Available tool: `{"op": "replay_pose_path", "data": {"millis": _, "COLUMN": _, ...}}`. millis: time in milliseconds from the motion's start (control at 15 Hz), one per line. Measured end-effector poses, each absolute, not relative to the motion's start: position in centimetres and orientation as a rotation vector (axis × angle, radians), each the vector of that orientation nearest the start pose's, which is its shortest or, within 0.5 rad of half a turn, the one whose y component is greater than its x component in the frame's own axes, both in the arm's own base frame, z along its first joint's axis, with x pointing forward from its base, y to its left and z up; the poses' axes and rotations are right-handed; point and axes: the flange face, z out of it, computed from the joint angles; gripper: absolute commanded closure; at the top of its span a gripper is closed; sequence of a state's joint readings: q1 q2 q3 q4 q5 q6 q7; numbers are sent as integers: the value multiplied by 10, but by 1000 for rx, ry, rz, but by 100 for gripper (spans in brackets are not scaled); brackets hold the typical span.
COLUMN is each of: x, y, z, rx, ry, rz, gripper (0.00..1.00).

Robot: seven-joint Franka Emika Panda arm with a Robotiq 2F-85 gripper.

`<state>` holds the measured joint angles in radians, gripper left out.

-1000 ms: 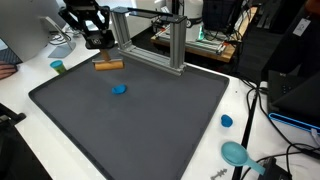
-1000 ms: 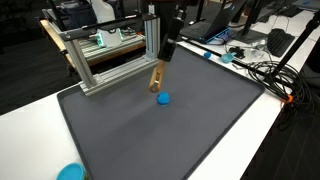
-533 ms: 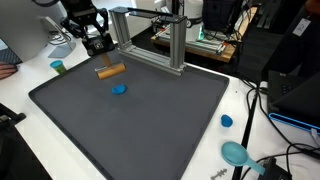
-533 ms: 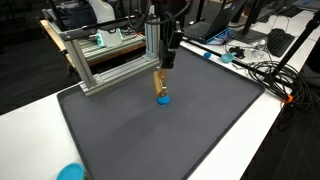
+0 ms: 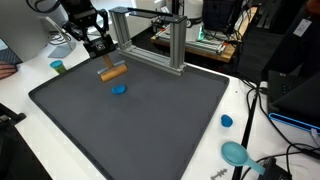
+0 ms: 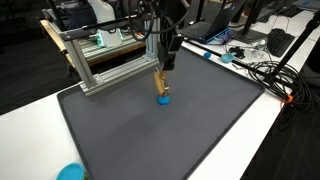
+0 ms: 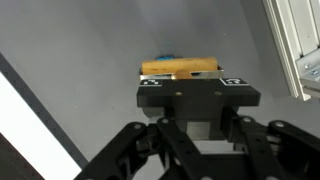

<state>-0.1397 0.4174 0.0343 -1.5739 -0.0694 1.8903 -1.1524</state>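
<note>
My gripper (image 5: 101, 55) hangs over the far part of the dark mat (image 5: 150, 125) in front of the aluminium frame (image 5: 150, 35). A short wooden roller (image 5: 112, 72) sits right at its fingertips, and the gripper seems shut on it, holding it well above the mat. In an exterior view the roller (image 6: 158, 80) hangs upright under the gripper (image 6: 164, 66), directly above a small lump of blue dough (image 6: 162, 98). In the wrist view the roller (image 7: 180, 68) lies crosswise past the gripper body (image 7: 198, 100), with the blue dough (image 7: 168, 58) peeking out behind it. The fingertips are hidden there.
The blue dough (image 5: 119, 88) lies on the mat near the roller. A blue cap (image 5: 226, 121) and a teal round object (image 5: 236, 153) lie on the white table edge, with a small teal cup (image 5: 58, 67) beside the mat. Cables and equipment surround the table.
The roller has shifted slightly toward the blue dough and turned from lying level or slanted to a different tilt. The gripper has moved only a little.
</note>
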Motion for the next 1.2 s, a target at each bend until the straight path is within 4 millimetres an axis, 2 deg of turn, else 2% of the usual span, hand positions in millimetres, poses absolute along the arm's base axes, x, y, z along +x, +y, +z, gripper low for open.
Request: {"op": "replay_pose_path", "data": {"millis": 1200, "x": 680, "y": -72, "z": 326, "rx": -2691, "ry": -1625, "rz": 139, "gripper": 79}}
